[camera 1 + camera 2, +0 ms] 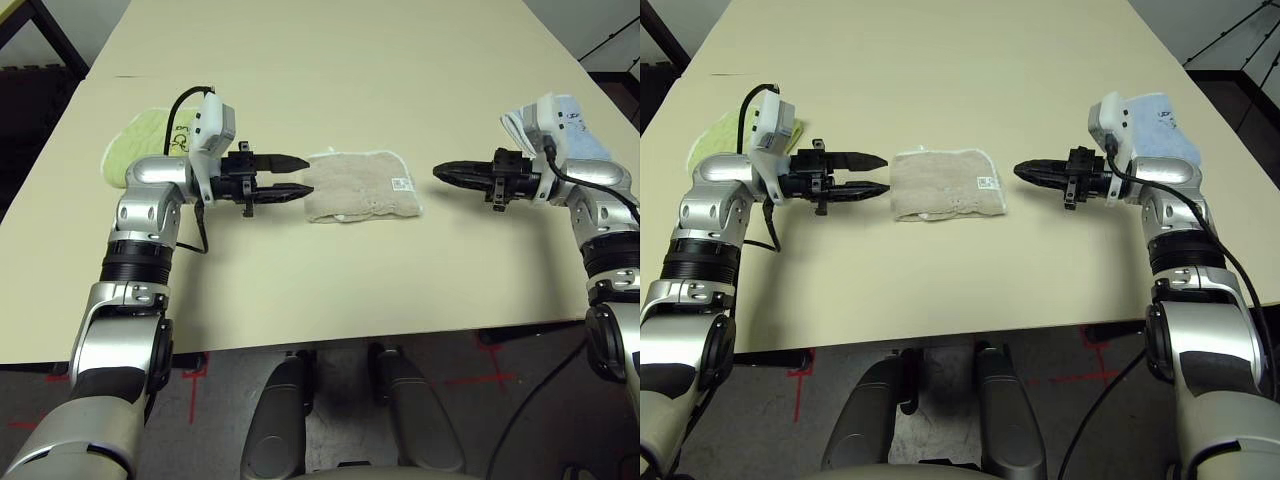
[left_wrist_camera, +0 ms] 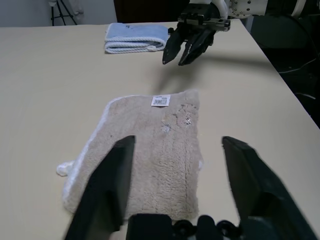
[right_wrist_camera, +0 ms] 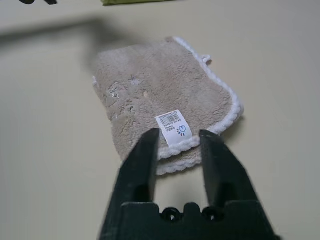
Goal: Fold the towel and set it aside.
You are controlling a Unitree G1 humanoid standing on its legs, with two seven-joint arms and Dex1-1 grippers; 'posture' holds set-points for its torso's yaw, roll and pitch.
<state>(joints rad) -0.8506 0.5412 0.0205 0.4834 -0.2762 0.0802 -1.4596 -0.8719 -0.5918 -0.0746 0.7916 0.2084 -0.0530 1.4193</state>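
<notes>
Between the two grippers, on the pale matte surface [image 1: 330, 90], the towel [image 1: 362, 187] is lying folded flat, held by neither. Left gripper [image 1: 296, 176]: hovering just beside the towel's left edge, black fingers standing wide apart. Right gripper [image 1: 442, 173]: hanging slightly off the right edge, fingers parted narrowly, nothing between them. Towel: beige terry pile, roughly rectangular, white stitched edging, small white printed label showing near its right side. Lime-green folded towel [image 1: 140, 140] is resting behind the left arm; light blue folded towel [image 2: 135, 37] is sitting behind the right.
</notes>
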